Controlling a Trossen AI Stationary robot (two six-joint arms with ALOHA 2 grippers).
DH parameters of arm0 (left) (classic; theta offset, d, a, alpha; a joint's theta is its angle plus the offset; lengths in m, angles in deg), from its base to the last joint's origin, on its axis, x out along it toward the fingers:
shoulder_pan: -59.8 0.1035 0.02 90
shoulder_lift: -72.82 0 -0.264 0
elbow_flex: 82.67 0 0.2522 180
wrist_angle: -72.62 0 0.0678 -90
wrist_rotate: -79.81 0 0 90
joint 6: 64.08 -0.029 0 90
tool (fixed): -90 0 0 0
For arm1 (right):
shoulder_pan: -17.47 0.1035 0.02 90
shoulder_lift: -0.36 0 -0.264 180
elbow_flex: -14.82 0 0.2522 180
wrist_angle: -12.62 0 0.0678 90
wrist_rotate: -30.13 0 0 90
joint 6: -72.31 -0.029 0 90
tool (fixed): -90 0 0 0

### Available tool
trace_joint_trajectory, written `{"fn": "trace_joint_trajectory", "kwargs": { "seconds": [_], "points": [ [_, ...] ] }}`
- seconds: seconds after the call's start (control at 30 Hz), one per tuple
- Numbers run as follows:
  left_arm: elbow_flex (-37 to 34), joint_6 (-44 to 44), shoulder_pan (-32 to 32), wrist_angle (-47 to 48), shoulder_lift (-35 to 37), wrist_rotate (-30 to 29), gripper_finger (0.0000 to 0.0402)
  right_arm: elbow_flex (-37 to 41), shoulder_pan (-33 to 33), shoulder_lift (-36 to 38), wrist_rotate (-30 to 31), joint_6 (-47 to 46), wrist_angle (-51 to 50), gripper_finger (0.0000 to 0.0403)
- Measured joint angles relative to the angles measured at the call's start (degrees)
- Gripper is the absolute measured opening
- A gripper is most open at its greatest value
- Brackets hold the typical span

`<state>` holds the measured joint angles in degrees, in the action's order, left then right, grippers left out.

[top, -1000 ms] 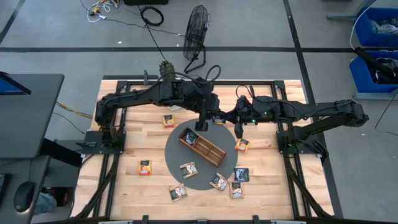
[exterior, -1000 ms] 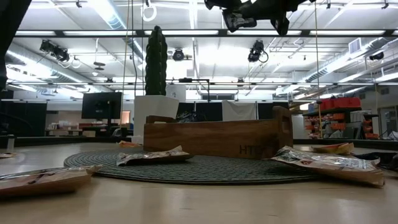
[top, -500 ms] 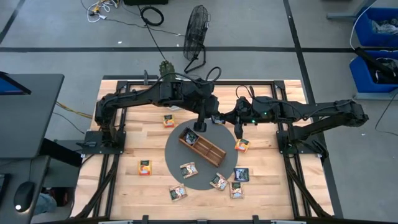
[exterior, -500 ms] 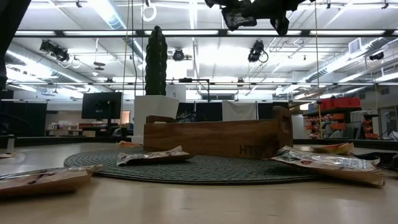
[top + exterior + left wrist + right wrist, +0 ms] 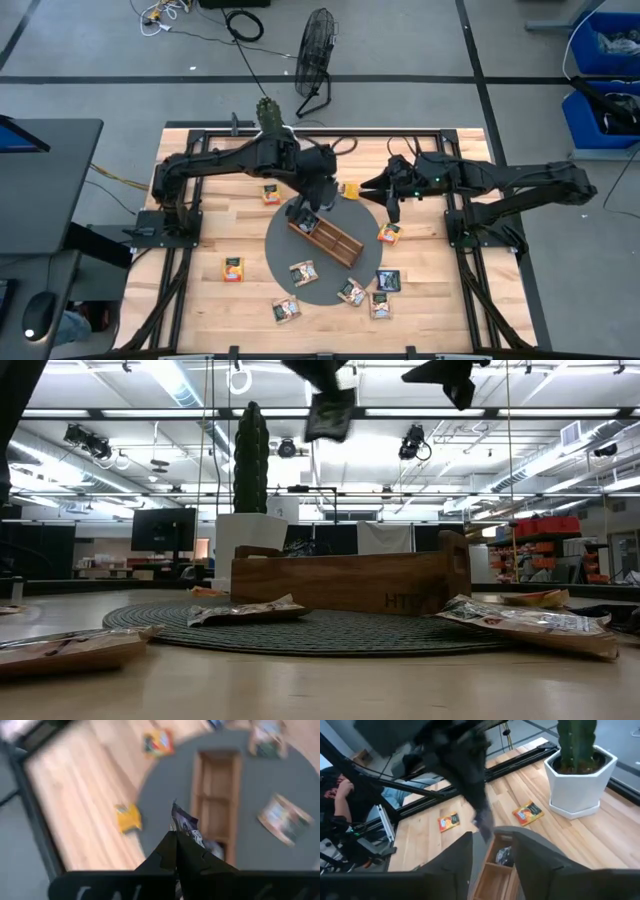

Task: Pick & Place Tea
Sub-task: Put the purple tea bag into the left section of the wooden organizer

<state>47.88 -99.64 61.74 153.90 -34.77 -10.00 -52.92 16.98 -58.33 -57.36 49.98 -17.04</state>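
Right now, over the desk [image 5: 200,240] and its tray [image 5: 326,232], my left tool [image 5: 176,836] pinches a dark packet [image 5: 185,825] above the tray's end; released off-centre, it could land on the mat [image 5: 290,250]. My right tool [image 5: 490,842] hovers beside, fingers parted, empty.

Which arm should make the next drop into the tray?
Left. Its gripper is shut on a dark packet right above the tray. The right gripper is open, holds nothing, and hangs off to the tray's side.
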Motion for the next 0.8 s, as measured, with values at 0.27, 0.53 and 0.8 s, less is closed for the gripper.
{"fn": "trace_joint_trajectory", "kwargs": {
  "seconds": [0.27,0.53,0.8],
  "points": [
    [-1.1,0.7,-1.5,2.3,0.0,-1.8,0.0001,0.0,0.4,1.7,1.4,-2.8,-7.8,0.0152],
    [-1.1,4.9,-2.1,-6.1,0.0,-3.4,0.0001,0.0,1.5,1.7,5.6,-2.7,-10.2,0.0153],
    [-1.4,5.4,-2.2,-13.2,-1.2,2.2,0.0000,0.0,1.5,1.7,5.6,-4.3,-10.6,0.0153]
  ]
}}
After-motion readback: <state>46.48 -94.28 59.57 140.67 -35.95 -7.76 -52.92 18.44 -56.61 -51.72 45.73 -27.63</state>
